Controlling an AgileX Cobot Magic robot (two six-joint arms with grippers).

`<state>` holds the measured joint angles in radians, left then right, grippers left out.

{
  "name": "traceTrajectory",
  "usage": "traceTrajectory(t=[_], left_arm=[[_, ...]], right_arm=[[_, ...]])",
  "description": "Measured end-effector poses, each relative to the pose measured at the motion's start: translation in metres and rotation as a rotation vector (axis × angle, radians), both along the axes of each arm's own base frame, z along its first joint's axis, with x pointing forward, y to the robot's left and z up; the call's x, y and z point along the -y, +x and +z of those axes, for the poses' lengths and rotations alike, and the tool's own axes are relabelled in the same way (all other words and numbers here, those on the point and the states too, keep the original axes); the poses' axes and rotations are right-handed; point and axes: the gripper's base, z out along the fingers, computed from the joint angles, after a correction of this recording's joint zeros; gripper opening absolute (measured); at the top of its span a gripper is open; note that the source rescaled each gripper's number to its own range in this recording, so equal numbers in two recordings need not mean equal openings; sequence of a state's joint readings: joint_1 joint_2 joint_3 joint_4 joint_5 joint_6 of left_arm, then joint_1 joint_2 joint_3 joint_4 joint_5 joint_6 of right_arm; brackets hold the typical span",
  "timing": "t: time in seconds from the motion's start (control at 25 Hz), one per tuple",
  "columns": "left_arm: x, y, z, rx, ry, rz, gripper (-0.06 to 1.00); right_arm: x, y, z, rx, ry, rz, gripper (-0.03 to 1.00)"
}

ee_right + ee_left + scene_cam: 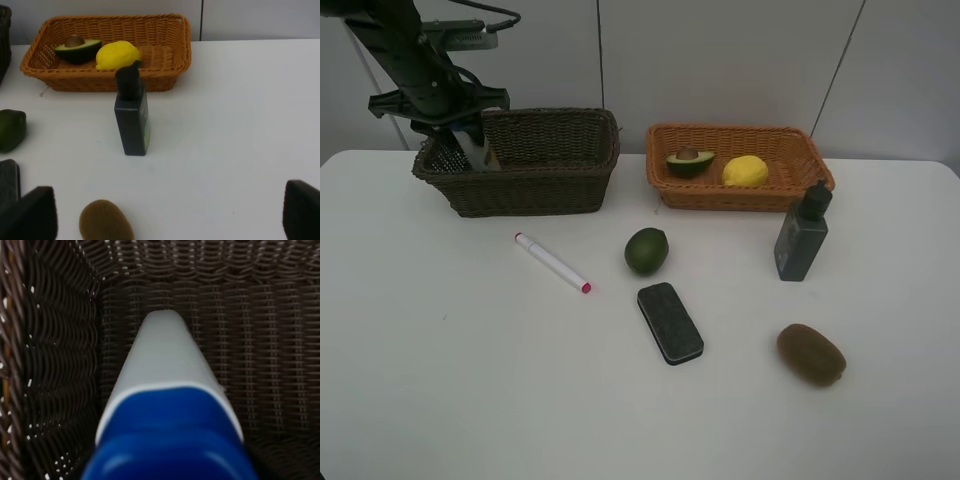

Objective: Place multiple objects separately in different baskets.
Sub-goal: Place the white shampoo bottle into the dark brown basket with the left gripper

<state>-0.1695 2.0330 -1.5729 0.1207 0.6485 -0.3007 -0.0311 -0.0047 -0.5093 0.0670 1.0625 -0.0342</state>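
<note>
The left pincer [460, 150] is down inside the dark basket [550, 190], at its 9 o'clock end in the high view. The white bottle [167, 365] fills the wrist view, blue cap nearest the camera and body pointing at the basket floor. The fingers are out of sight, so I cannot tell whether they pinch the bottle or stand clear of it. The bottle looks as good as delivered.

This arm's likely next thing is the marker [552, 262], on the table at 5 o'clock from the pincer. Its long axis runs 10 to 4, pink tip at the 4 end, so the jaws should close across that line.

The right pincer [167, 215] is spread wide and empty. It is nearer the kiwi [106, 220] and the upright grey bottle [132, 120], which stands at 5 o'clock from the tan basket [740, 197].
</note>
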Motion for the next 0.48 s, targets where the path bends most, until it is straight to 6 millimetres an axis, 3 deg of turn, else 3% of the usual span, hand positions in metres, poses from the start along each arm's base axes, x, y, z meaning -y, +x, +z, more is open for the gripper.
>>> traceTrajectory(t=[0.12,0.2,0.36,0.48], left_arm=[[0.000,0.002,0.002,0.021,-0.007,0.003,0.81],[0.001,0.002,0.002,0.020,-0.016,0.007,0.95],[0.004,0.001,0.008,0.005,-0.065,0.029,1.00],[0.007,-0.004,0.032,-0.026,-0.112,0.050,1.00]], right_arm=[[0.000,0.000,0.000,0.000,0.000,0.000,1.00],[0.000,0.000,0.000,0.000,0.000,0.000,1.00],[0.000,0.000,0.000,0.000,0.000,0.000,1.00],[0.000,0.000,0.000,0.000,0.000,0.000,1.00]])
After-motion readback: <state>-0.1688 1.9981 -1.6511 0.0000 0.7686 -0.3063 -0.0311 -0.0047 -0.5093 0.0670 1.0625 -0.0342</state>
